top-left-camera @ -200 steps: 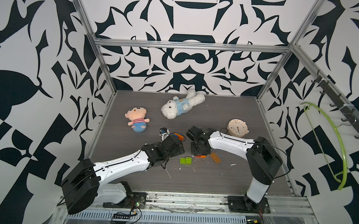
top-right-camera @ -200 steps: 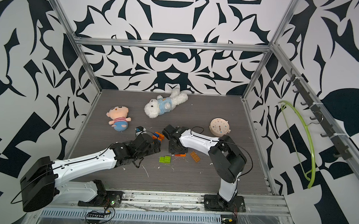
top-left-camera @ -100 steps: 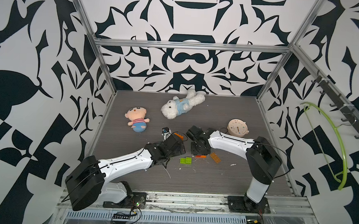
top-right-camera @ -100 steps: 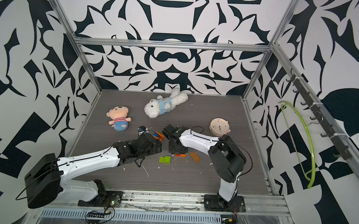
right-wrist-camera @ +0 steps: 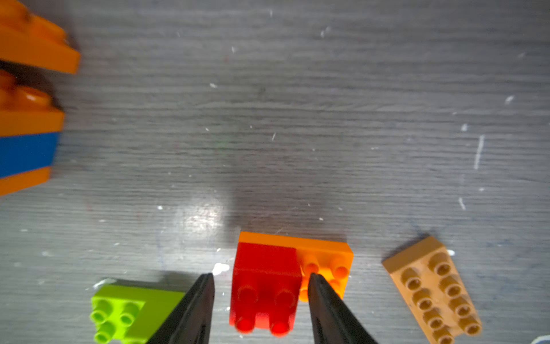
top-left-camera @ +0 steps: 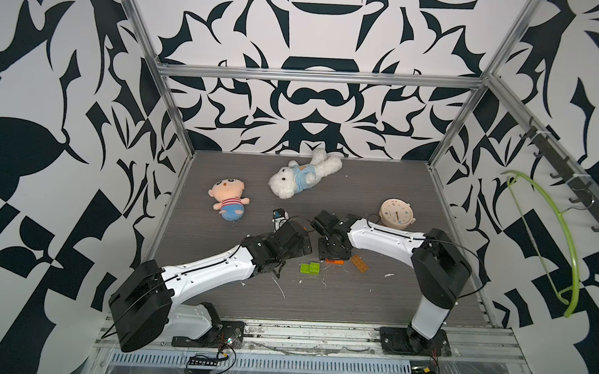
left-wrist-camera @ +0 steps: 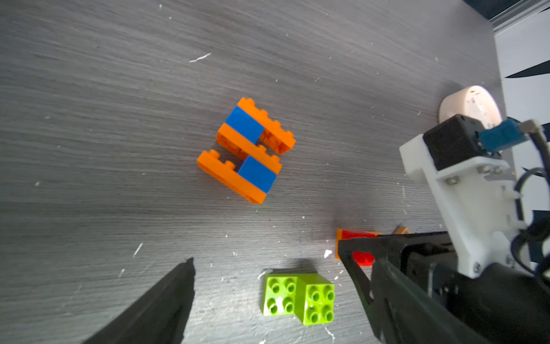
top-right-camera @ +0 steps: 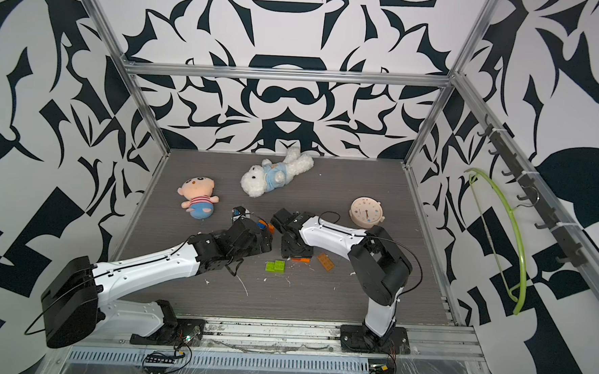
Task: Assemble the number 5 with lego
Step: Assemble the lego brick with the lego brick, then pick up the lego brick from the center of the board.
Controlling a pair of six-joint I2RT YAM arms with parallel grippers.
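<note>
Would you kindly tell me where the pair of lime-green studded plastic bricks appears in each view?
In a top view: lime-green brick pair on the grey floor, just below centre.
In a top view: same spot.
Left wrist: beside a red brick stacked on an orange one.
Right wrist: beside a black finger.
Shared landmark: that red-on-orange stack, next to it everywhere.

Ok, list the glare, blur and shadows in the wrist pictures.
Right wrist view: a white glare patch on the grey wood-grain table; the red studded plastic brick inside the right claw is blurred, with a soft shadow beyond it. Left wrist view: the orange-and-blue brick cluster is sharp; the round beige clock is washed out.
</note>
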